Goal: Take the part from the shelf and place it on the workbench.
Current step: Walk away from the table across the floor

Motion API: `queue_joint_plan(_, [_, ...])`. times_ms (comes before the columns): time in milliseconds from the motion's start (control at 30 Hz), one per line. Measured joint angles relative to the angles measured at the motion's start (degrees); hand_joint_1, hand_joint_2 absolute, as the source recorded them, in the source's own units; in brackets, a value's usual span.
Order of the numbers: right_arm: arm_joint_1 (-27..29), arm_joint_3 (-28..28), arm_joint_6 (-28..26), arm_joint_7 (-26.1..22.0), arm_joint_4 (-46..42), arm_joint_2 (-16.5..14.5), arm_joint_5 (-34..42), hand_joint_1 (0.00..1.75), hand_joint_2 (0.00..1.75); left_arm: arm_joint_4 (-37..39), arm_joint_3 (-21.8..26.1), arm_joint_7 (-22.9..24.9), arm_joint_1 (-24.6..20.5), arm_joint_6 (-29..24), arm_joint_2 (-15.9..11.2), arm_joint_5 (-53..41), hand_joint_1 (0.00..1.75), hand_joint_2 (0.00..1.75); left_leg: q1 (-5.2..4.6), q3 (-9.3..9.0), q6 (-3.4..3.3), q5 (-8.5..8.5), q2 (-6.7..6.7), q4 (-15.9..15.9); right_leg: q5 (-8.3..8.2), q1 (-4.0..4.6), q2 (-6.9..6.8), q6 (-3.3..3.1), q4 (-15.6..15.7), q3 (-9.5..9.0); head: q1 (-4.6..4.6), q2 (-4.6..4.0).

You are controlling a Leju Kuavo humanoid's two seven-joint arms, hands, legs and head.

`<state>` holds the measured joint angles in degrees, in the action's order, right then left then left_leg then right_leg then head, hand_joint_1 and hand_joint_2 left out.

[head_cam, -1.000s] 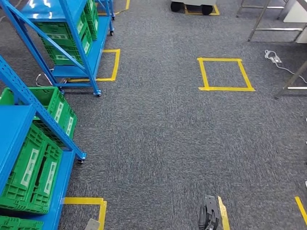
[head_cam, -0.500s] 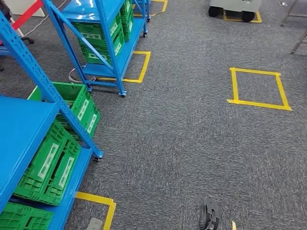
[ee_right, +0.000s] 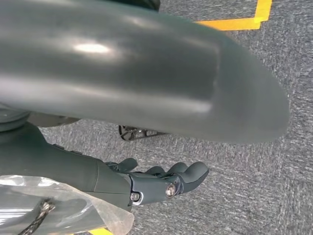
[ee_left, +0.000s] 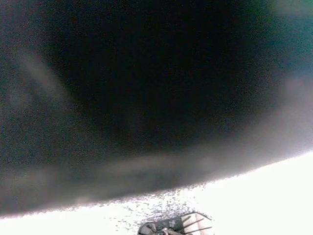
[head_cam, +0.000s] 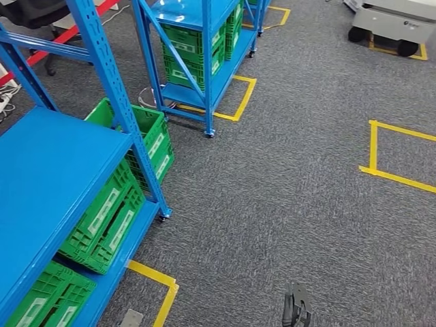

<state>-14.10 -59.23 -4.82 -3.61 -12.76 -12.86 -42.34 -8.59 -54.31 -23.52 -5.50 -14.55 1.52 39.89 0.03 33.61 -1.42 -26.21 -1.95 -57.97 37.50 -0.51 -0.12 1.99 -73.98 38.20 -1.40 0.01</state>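
My whole view has swung left over the last second: the near blue steel shelf (head_cam: 56, 177) now takes up far more of the frame, and the yellow tape square on the grey carpet (head_cam: 398, 153) has slid off toward the right edge. Nothing on the floor has moved; that is me turning toward the racks. I judge I am in the approach, with the pick not yet begun.

My right hand (ee_right: 162, 183) hangs by my side, fingers loosely curled and apart, holding nothing; its dark tip shows at the lower edge of the head view. Of my left hand (ee_left: 173, 226) I catch only a blurred sliver over washed-out floor, so I cannot tell how its fingers lie.

The part itself I cannot pick out. The near shelf's broad upper deck looks bare, and below it sit green slotted plastic crates (head_cam: 105, 218) along the lower deck's right edge, contents hidden. A second blue rack (head_cam: 203, 41) further back holds more green crates. The workbench is out of sight.
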Motion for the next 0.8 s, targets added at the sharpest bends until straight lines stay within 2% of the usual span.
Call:
queue_joint_plan(33, [0.09, 0.10, -0.01, 0.01, 0.00, 0.01, 0.16, 0.00, 0.00, 0.00, -0.02, -0.03, 0.07, 0.02, 0.01, -0.02, 0.00, 0.00, -0.07, -0.06, -0.01, -0.01, -0.80, -0.02, -1.48, 0.01, 0.17, -0.21, 1.03, -0.10, 0.01, 0.00])
queue_joint_plan(67, [0.12, 0.24, -0.01, 0.01, 0.00, 0.01, 0.30, 0.00, 0.00, 0.00, -0.02, -0.07, 0.09, 0.03, 0.01, -0.02, 0.00, 0.00, -0.12, -0.15, 0.00, -0.02, -1.57, -0.03, -3.76, 0.01, 0.60, -0.50, 4.20, -1.26, 0.02, 0.00])
queue_joint_plan(133, [0.12, 0.57, -0.01, 0.01, 0.00, 0.07, 0.54, 0.00, 0.00, 0.00, -0.02, -0.15, 0.00, 0.08, 0.07, -0.04, 0.00, 0.00, -0.17, -0.17, 0.13, -0.02, -3.08, -0.13, -7.55, -0.09, 3.07, -1.18, 11.92, -4.45, 0.07, 0.00])
queue_joint_plan(167, [0.11, 0.71, -0.01, 0.03, 0.00, 0.11, 0.61, 0.00, 0.00, 0.00, -0.02, -0.17, -0.08, 0.12, 0.11, -0.06, 0.00, 0.00, -0.15, -0.02, 0.34, 0.03, -3.72, -0.19, -8.25, -0.13, 4.11, -1.34, 14.39, -5.66, 0.08, 0.00])
queue_joint_plan(200, [0.13, 0.81, -0.02, 0.05, 0.00, 0.15, 0.65, 0.00, 0.00, 0.00, -0.03, -0.19, -0.11, 0.17, 0.16, -0.08, 0.00, 0.00, -0.06, 0.21, 0.67, 0.15, -4.34, -0.21, -8.28, -0.14, 4.75, -1.42, 15.55, -6.30, 0.10, 0.01])
queue_joint_plan(267, [0.14, 0.93, -0.04, 0.12, 0.00, 0.16, 0.78, 0.00, 0.00, 0.00, -0.04, -0.20, 0.01, 0.23, 0.17, -0.12, 0.00, 0.00, 0.15, 0.62, 1.48, 0.44, -5.45, -0.12, -8.28, -0.13, 3.90, -1.54, 16.15, -6.81, 0.11, 0.02])
queue_joint_plan(300, [0.14, 1.01, -0.07, 0.13, 0.00, 0.15, 0.86, 0.00, 0.00, 0.00, -0.05, -0.20, 0.14, 0.24, 0.15, -0.12, 0.00, 0.00, 0.13, 0.78, 1.82, 0.23, -5.02, -0.37, -8.45, -0.20, 3.24, -1.80, 16.42, -6.94, 0.14, 0.01])
queue_joint_plan(367, [0.12, 1.21, -0.10, 0.14, 0.00, 0.15, 1.09, 0.00, 0.00, 0.00, -0.06, -0.20, 0.14, 0.21, 0.08, -0.12, 0.00, 0.00, -0.01, 2.23, 2.37, -1.97, -2.32, -3.61, -8.73, -0.38, 1.72, -2.34, 16.95, -7.23, 0.44, 0.00])
queue_joint_plan(400, [0.18, 1.30, -0.13, 0.16, 0.00, 0.16, 1.25, 0.00, 0.00, 0.00, -0.07, -0.20, 0.04, 0.19, 0.08, -0.11, 0.00, 0.00, 0.00, 3.71, 2.60, -3.84, -0.52, -6.92, -8.74, -0.32, 0.87, -2.52, 17.02, -7.31, 0.57, 0.00])
queue_joint_plan(433, [0.24, 1.37, -0.15, 0.19, 0.00, 0.18, 1.41, 0.00, 0.00, 0.00, -0.08, -0.20, -0.09, 0.19, 0.10, -0.11, 0.00, 0.00, 0.13, 5.47, 2.84, -5.70, 0.53, -10.77, -8.70, -0.24, 0.01, -2.63, 17.02, -7.30, 0.68, 0.01])
queue_joint_plan(467, [0.32, 1.45, -0.19, 0.24, 0.00, 0.20, 1.58, 0.00, 0.00, 0.00, -0.09, -0.20, -0.17, 0.19, 0.13, -0.11, 0.00, 0.00, 0.28, 6.94, 3.05, -7.00, 1.08, -14.10, -8.65, -0.18, -0.89, -2.68, 17.01, -7.28, 0.68, 0.01])
queue_joint_plan(500, [0.37, 1.57, -0.24, 0.29, 0.00, 0.21, 1.77, 0.00, 0.00, 0.00, -0.11, -0.19, -0.14, 0.20, 0.15, -0.09, 0.00, 0.00, 0.42, 7.59, 3.20, -7.29, 1.34, -15.80, -8.61, -0.13, -1.73, -2.70, 16.99, -7.27, 0.68, 0.01])
queue_joint_plan(533, [0.38, 1.75, -0.28, 0.33, 0.00, 0.22, 1.92, 0.00, 0.00, 0.00, -0.13, -0.19, -0.08, 0.20, 0.15, -0.07, 0.00, 0.00, 0.52, 7.17, 3.30, -6.50, 1.53, -15.35, -8.57, -0.12, -2.49, -2.69, 16.97, -7.28, 0.69, 0.00])
queue_joint_plan(567, [0.36, 1.97, -0.33, 0.38, 0.00, 0.23, 2.08, 0.00, 0.00, 0.00, -0.16, -0.18, -0.04, 0.20, 0.14, -0.05, 0.00, 0.00, 0.57, 5.71, 3.32, -4.89, 1.84, -12.82, -8.52, -0.12, -3.19, -2.63, 16.96, -7.32, 0.70, 0.00])
queue_joint_plan(633, [0.28, 2.41, -0.42, 0.43, 0.00, 0.23, 2.41, 0.00, 0.00, 0.00, -0.21, -0.17, -0.17, 0.19, 0.11, -0.02, 0.00, 0.00, 0.32, 1.26, 3.06, -1.55, 4.14, -4.74, -8.30, 0.07, -4.45, -2.31, 16.90, -7.52, 0.74, 0.01])
queue_joint_plan(700, [0.24, 2.69, -0.55, 0.51, 0.00, 0.26, 2.73, 0.00, 0.00, 0.00, -0.29, -0.17, -0.44, 0.17, 0.13, -0.02, 0.00, 0.00, -0.08, -1.12, 2.33, -0.39, 5.85, -0.02, -8.07, 0.40, -5.60, -1.80, 16.82, -7.70, 0.68, 0.00])
queue_joint_plan(733, [0.23, 2.81, -0.60, 0.58, 0.00, 0.27, 2.88, 0.00, 0.00, 0.00, -0.34, -0.17, -0.49, 0.17, 0.14, -0.01, 0.00, 0.00, -0.30, -1.14, 1.95, -0.52, 5.75, 0.39, -8.02, 0.51, -6.14, -1.52, 16.84, -7.78, 0.67, 0.00])
queue_joint_plan(767, [0.21, 2.93, -0.64, 0.65, 0.00, 0.27, 2.98, 0.00, 0.00, 0.00, -0.39, -0.17, -0.44, 0.16, 0.14, 0.02, 0.00, 0.00, -0.30, -1.02, 1.52, -0.35, 5.02, 0.47, -8.00, 0.48, -6.70, -1.26, 16.91, -7.91, 0.64, 0.00])
queue_joint_plan(800, [0.18, 3.10, -0.67, 0.71, 0.00, 0.28, 3.06, 0.00, 0.00, 0.00, -0.42, -0.16, -0.34, 0.16, 0.16, 0.04, 0.00, 0.00, -0.24, -0.99, 1.14, -0.20, 4.44, 0.63, -7.76, 0.36, -6.59, -0.94, 16.81, -7.90, 0.66, 0.01])
